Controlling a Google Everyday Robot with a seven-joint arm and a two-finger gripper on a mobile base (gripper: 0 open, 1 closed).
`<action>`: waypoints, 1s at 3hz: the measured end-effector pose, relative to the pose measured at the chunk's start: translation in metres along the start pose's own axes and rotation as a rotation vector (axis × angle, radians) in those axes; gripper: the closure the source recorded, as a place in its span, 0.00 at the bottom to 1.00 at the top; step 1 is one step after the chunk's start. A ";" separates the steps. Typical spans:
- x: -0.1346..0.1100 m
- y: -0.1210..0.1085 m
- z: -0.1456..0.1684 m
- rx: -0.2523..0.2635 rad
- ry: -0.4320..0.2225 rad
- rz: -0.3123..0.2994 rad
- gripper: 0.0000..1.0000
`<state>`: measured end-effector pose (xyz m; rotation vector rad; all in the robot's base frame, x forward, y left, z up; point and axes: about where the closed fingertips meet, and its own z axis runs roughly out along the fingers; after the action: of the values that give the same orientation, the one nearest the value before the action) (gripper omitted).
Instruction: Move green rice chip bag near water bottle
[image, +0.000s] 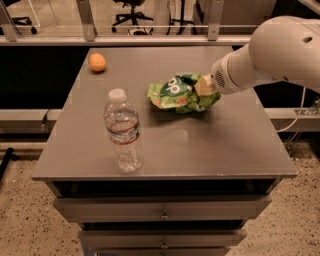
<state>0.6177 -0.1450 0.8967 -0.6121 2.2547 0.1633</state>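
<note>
The green rice chip bag (181, 93) is a crumpled bright-green pouch with white lettering, held just above the middle of the grey table top (200, 145). My gripper (204, 87) comes in from the right on a white arm and is shut on the bag's right end. The water bottle (123, 131) stands upright near the table's front left, clear with a white cap and a reddish label stripe. The bag is to the bottle's upper right, a short gap away.
An orange fruit (97, 62) lies at the table's back left corner. The table has drawers (162, 209) below its front edge. A railing and office chairs stand behind. A white cable hangs at the right.
</note>
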 end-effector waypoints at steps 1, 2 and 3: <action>-0.003 0.010 -0.007 -0.014 -0.012 0.040 1.00; -0.005 0.035 -0.007 -0.071 -0.009 0.066 1.00; -0.003 0.054 -0.005 -0.116 0.006 0.072 1.00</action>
<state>0.5905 -0.0981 0.8988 -0.5932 2.2866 0.3308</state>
